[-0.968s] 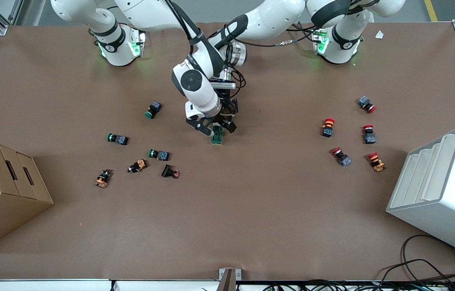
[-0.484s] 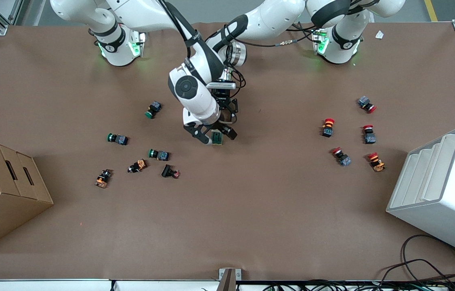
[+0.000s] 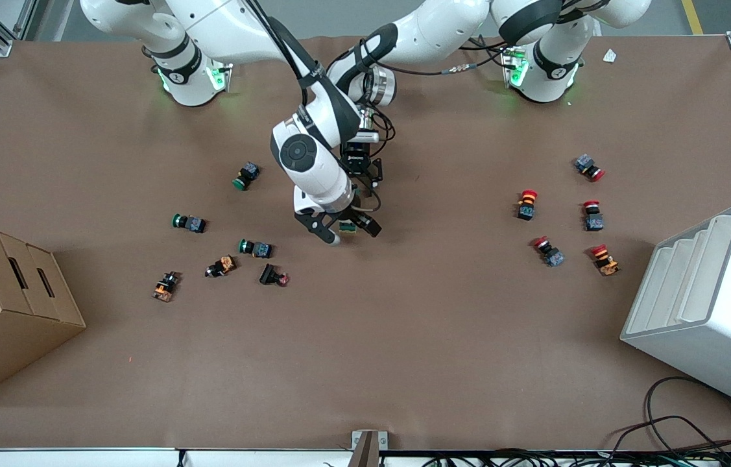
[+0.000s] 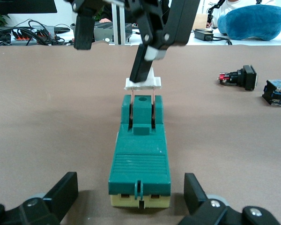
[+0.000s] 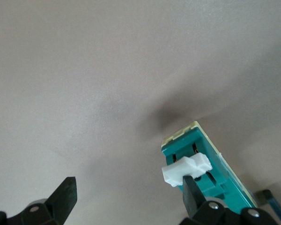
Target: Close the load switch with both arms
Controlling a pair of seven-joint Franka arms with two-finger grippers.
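Observation:
The load switch [image 4: 139, 159] is a dark green oblong block lying flat on the brown table near its middle, with its white lever tab [image 4: 143, 83] raised at one end. My left gripper [image 4: 131, 199] is open, with a finger on each side of the switch's other end and a gap on both sides. My right gripper [image 5: 129, 197] is open and hangs over the lever end. One of its fingers [image 5: 193, 190] touches the white tab [image 5: 186, 169]. In the front view the right gripper [image 3: 347, 232] covers most of the switch [image 3: 347, 227], and the right arm partly hides the left gripper.
Green-capped and orange pushbuttons [image 3: 255, 248] lie scattered toward the right arm's end, near a cardboard box [image 3: 2, 305]. Several red-capped pushbuttons [image 3: 548, 251] lie toward the left arm's end, near a white bin [image 3: 709, 305]. Cables [image 3: 696, 434] lie at the front edge.
My right gripper has moved toward the front camera over the switch, which it now mostly covers in the front view. The left arm has stayed in place.

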